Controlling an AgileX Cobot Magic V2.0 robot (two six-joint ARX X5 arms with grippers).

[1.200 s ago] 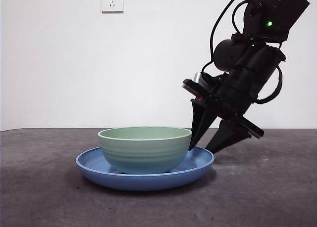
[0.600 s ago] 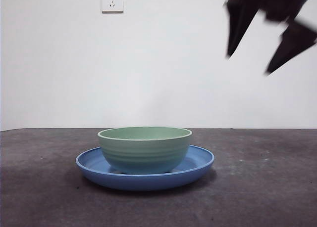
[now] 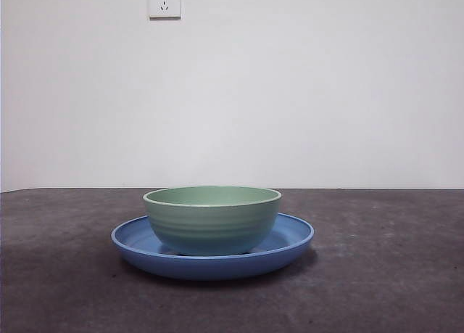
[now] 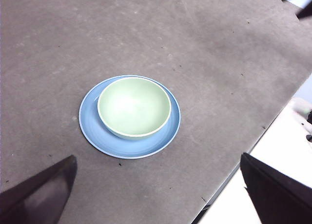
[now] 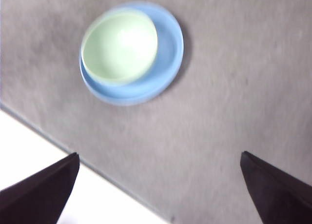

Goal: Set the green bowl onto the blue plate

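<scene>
Mint-green bowl (image 3: 212,218) sits off-centre on the blue plate (image 3: 293,239). Both tools, left (image 4: 156,194) and right (image 5: 156,194), hang high, jaws apart. Any knock could slide it.

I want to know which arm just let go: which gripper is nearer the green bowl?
Cannot tell. Both the left gripper and the right gripper hang high above, jaws open, well clear of the green bowl on the blue plate.

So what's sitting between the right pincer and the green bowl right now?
Nothing. In the right wrist view only bare grey table lies between the open right pincer and the green bowl, which rests on the blue plate.
</scene>
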